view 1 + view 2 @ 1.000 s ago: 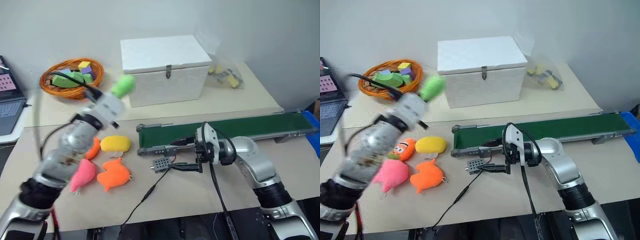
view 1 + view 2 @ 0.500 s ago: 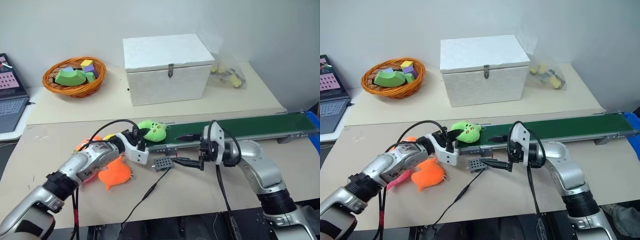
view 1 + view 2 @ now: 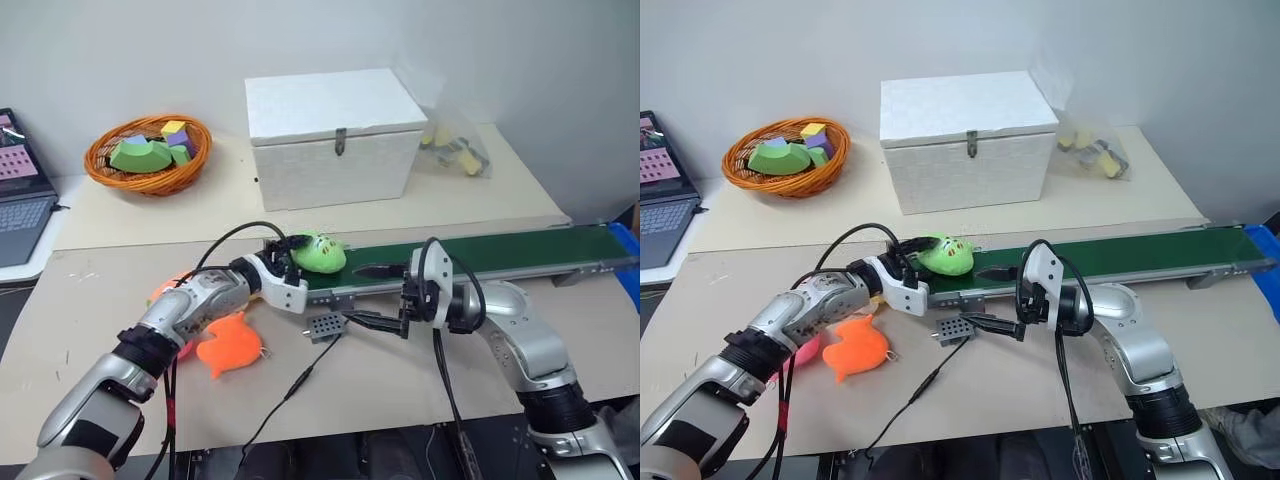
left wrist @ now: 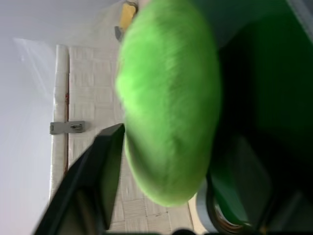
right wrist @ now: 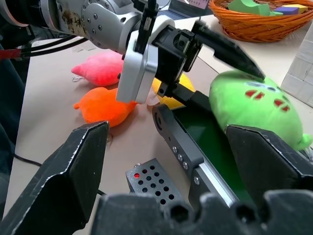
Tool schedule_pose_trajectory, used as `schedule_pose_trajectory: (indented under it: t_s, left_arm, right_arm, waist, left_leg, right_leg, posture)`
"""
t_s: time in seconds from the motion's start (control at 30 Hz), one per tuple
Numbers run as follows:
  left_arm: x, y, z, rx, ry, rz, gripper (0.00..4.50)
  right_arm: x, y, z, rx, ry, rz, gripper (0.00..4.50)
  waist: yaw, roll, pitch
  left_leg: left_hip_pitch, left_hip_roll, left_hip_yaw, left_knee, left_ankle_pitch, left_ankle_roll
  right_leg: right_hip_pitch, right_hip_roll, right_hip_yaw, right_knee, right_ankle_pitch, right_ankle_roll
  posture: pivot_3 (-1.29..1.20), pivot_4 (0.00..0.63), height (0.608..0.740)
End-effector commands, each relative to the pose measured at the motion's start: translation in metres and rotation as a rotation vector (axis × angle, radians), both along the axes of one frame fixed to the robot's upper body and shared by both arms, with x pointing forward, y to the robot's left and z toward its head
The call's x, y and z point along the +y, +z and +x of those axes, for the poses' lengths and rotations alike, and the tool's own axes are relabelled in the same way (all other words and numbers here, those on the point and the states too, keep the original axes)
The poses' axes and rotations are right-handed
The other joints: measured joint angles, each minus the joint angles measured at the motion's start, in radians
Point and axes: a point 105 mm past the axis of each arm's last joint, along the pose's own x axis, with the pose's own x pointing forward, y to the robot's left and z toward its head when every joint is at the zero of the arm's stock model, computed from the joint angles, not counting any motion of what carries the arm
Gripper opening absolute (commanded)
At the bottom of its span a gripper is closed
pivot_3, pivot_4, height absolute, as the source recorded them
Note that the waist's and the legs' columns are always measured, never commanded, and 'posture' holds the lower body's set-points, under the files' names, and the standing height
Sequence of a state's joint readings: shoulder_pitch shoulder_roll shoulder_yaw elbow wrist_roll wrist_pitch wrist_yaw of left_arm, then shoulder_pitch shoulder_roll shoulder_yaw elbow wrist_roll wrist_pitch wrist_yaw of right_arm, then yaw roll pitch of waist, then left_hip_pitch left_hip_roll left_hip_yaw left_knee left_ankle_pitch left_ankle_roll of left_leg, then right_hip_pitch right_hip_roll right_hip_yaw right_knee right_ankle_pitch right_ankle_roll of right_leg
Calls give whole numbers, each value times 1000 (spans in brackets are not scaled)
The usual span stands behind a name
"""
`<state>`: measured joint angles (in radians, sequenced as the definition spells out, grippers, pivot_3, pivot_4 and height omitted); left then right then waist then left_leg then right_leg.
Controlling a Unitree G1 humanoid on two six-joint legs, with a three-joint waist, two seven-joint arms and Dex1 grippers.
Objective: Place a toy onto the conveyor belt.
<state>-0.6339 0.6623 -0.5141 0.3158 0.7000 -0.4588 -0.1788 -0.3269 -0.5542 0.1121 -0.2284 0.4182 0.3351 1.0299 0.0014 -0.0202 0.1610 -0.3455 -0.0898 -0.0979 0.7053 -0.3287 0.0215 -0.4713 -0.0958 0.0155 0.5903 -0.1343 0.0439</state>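
Note:
The toy (image 3: 320,252), a lime-green plush with a small face, lies on the left end of the conveyor belt (image 3: 500,252), a long dark green strip in a grey frame. My left gripper (image 3: 298,252) is open around the toy from the left; one black finger (image 5: 230,49) reaches over its top, the other sits low beside the frame. In the left wrist view the toy (image 4: 168,107) sits between the fingers. My right gripper (image 3: 372,296) hangs open just in front of the belt's middle, pointing left toward the toy, with nothing in it.
An orange plush (image 3: 230,345), a pink plush (image 5: 100,67) and a yellow plush (image 5: 168,90) lie left of the belt. A small grey box (image 3: 323,326) with a cable sits in front. Behind stand a white box (image 3: 335,135), a basket (image 3: 150,152) of foam blocks and a laptop (image 3: 20,200).
My left arm came down from in front of the white box and brought the toy to the belt's left end. Its jaws have spread apart. The right arm has stayed put.

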Motion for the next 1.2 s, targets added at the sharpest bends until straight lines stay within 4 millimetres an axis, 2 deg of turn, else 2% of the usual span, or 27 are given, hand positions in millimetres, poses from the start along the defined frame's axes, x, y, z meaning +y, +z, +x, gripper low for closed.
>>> schedule_pose_trajectory:
  t_s: [0.03, 0.17, 0.3, 0.43, 0.5, 0.7, 0.87, 0.93, 1.1, 1.2]
  left_arm:
    - [11, -4, 2, 36, 35, 11, 4480]
    - [15, -2, 0, 36, 48, 20, 4480]
    - [26, -3, -8, 138, 92, -13, 4480]
    - [42, -4, -21, 398, 169, -135, 4480]
    - [54, -2, -36, 544, 188, -165, 4480]
    - [80, 9, -63, 802, 225, -316, 4480]
    - [87, 55, -56, 885, 85, -849, 4480]
    - [89, 69, -55, 886, 29, -985, 4480]
    - [80, 84, -65, 935, -64, -1077, 4480]
    - [72, 83, -74, 1012, -96, -1054, 4480]
  right_arm:
    - [2, 15, 0, -43, 11, 34, 4500]
    - [2, 15, -1, -42, 16, 33, 4500]
    - [2, 15, 0, -41, 17, 32, 4500]
    - [2, 14, 0, -37, 18, 28, 4500]
    - [1, 14, 0, -35, 16, 26, 4500]
    - [1, 12, -1, -29, 18, 22, 4500]
    - [-1, 12, 1, -27, 15, 22, 4500]
    - [-1, 13, 1, -26, 16, 22, 4500]
    - [-3, 12, 1, -22, 13, 17, 4500]
    - [-4, 12, 1, -20, 12, 17, 4500]
  waist:
    - [-2, 0, 0]
    - [-10, 0, 0]
    - [-18, 0, 0]
    - [-19, 0, 0]
    - [-23, 0, 0]
    - [-23, 0, 0]
    - [-8, 0, 0]
    - [-9, 0, 0]
    - [-18, 0, 0]
    - [-16, 0, 0]
  left_leg:
    - [1, 0, 0, 0, 0, 0]
    - [2, 0, 1, 0, 0, 0]
    - [3, 1, 2, 0, 0, 0]
    - [3, 1, 2, 0, 0, 1]
    - [4, 1, 2, 0, -1, 1]
    - [6, 1, 3, 0, -1, 2]
    - [6, 1, 3, 0, -1, 2]
    - [6, 1, 3, 1, -1, 2]
    - [7, 1, 3, 1, -1, 2]
    - [8, 1, 3, 1, -1, 2]
  right_leg:
    - [0, 0, 0, 1, 0, 0]
    - [1, 0, 1, 2, 0, 0]
    - [0, 0, 1, 3, 0, 0]
    - [0, 0, 1, 3, 0, 0]
    - [0, 0, 1, 3, 0, 0]
    - [1, 1, 1, 4, 0, 0]
    - [2, 0, 1, 3, 0, 0]
    - [3, 0, 0, 3, 0, 0]
    - [4, 0, 1, 3, 0, 0]
    - [5, 0, 1, 3, 0, 0]
  posture:
    - [0, 150, 740]
    - [0, 150, 740]
    - [0, 150, 740]
    - [0, 150, 740]
    - [0, 150, 740]
    - [0, 150, 740]
    - [0, 150, 740]
    - [0, 150, 740]
    - [0, 150, 740]
    - [0, 150, 740]
